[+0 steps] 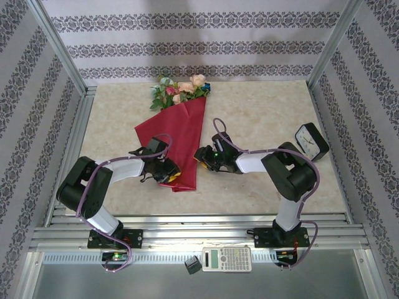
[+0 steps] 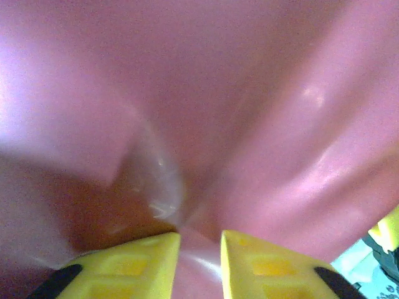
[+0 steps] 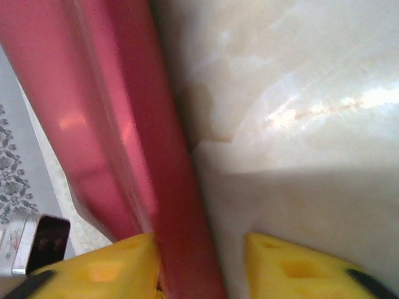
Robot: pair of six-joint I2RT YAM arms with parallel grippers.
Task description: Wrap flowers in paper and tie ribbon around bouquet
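Note:
The bouquet [image 1: 181,134] lies on the table as a crimson paper [image 1: 184,140] cone. Its flowers [image 1: 181,89], pink and peach with green leaves, stick out at the far end. My left gripper [image 1: 167,175] is at the cone's near left edge. In the left wrist view creased paper [image 2: 249,93] runs into the narrow gap of the left gripper [image 2: 201,240], whose jaws stand a little apart. My right gripper [image 1: 201,156] is at the cone's right edge. It [image 3: 199,238] is open, with the paper's edge [image 3: 112,124] against one finger [image 3: 134,261]. The ribbon is out of view.
A black-framed clock [image 1: 310,142] lies at the table's right. A calculator [image 1: 227,258] and a small black object [image 1: 192,265] sit below the front rails [image 1: 199,233]. Bare marble-patterned table [image 3: 299,124] lies to the right of the cone. Patterned walls enclose three sides.

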